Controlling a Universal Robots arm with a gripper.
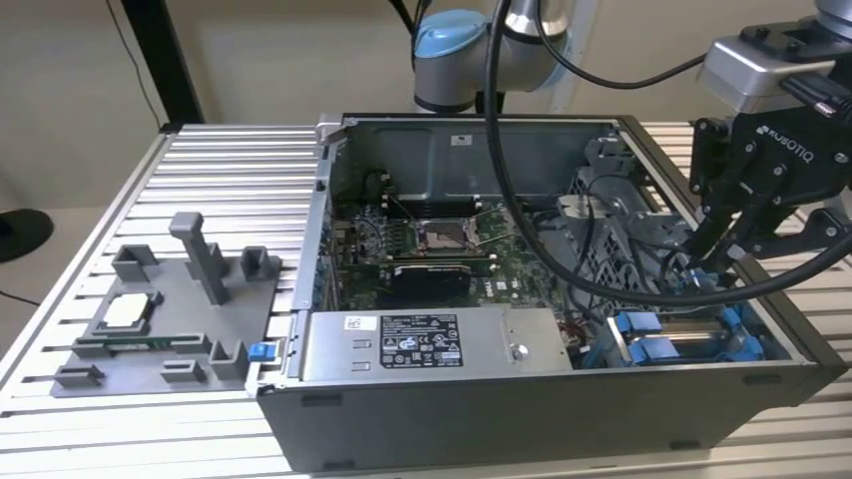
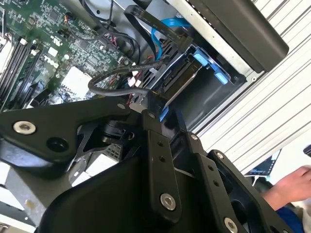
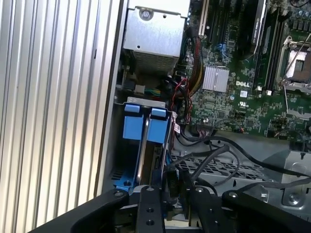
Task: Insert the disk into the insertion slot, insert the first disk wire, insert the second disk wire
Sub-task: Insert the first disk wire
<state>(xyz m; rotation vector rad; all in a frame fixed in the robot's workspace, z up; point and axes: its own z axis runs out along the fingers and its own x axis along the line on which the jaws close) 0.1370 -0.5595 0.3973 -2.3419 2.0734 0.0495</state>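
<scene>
- Grey sheet metal forms the open computer case (image 1: pixel 533 419), which lies on a ribbed aluminium table (image 1: pixel 226 160).
- At the case's near corner, on the exterior view's right, sits the insertion slot (image 1: pixel 685 324), a narrow metal bay with blue tabs at its edge.
- The disk (image 3: pixel 158 126) already stands inside that slot. In the first wrist view the two blue handles of its frame sit side by side at the slot's mouth, and in the second wrist view its flat face (image 2: pixel 187 80) shows behind a blue tab.
- The gripper (image 1: pixel 705 261) reaches down into the case just beyond the slot, on the exterior view's right.
- In both wrist views its black fingers (image 3: pixel 146 204) come close together around a small black plug (image 3: pixel 173 178) at the end of a dark wire. The claw looks clamped on that plug, just beside the disk's edge.
- Whether the plug touches the disk's socket cannot be told.
- Other black wires loop loosely over the green circuit board (image 1: pixel 426 239) in the middle of the case.
- A grey labelled power box (image 1: pixel 426 344) lies along the near wall, left of the slot.
- A grey tray of fixtures (image 1: pixel 160 319) rests on the table, well apart on the exterior view's left.
- A person's hand (image 2: pixel 291 184) shows beyond the table's edge in the second wrist view.
</scene>
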